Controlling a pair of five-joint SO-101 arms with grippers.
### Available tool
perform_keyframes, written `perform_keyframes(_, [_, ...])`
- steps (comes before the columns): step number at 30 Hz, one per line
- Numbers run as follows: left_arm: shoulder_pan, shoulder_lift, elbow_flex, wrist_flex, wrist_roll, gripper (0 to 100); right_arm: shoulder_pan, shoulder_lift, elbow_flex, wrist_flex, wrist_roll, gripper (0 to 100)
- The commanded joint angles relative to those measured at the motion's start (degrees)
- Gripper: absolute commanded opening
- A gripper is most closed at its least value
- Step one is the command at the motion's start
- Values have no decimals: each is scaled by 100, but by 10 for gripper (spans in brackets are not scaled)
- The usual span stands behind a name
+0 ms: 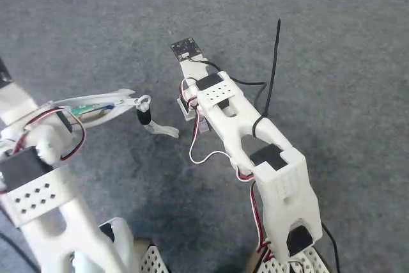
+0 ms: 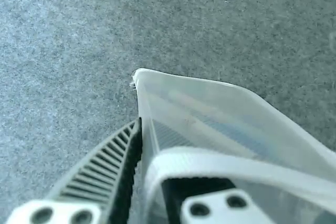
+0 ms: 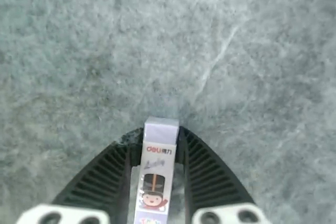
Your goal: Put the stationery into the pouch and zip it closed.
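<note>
Two grips at the grey bench [image 1: 332, 62].
The left tool [image 2: 143, 142] clenches a translucent plastic pouch [image 2: 210, 108]; the right tool [image 3: 160, 136] pinches a small white sleeved eraser [image 3: 156, 166].

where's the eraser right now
In the right wrist view, the eraser sits clamped in the right pincer, its end just past the fingertips over the grey mat. The pouch is to its left, held by the left pincer.
</note>
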Motion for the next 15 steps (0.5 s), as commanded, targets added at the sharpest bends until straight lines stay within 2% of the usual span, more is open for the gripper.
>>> perform_keyframes(1, [-9,-273,-163,-167,35,12,-13,-532,-185,444,114,7])
perform_keyframes(10, [9,-273,-171,-167,35,12,-31,-1429,-185,1490,114,7])
perform_keyframes(15, [352,-273,-180,-149,35,12,-13,-1859,-185,1868,105,7])
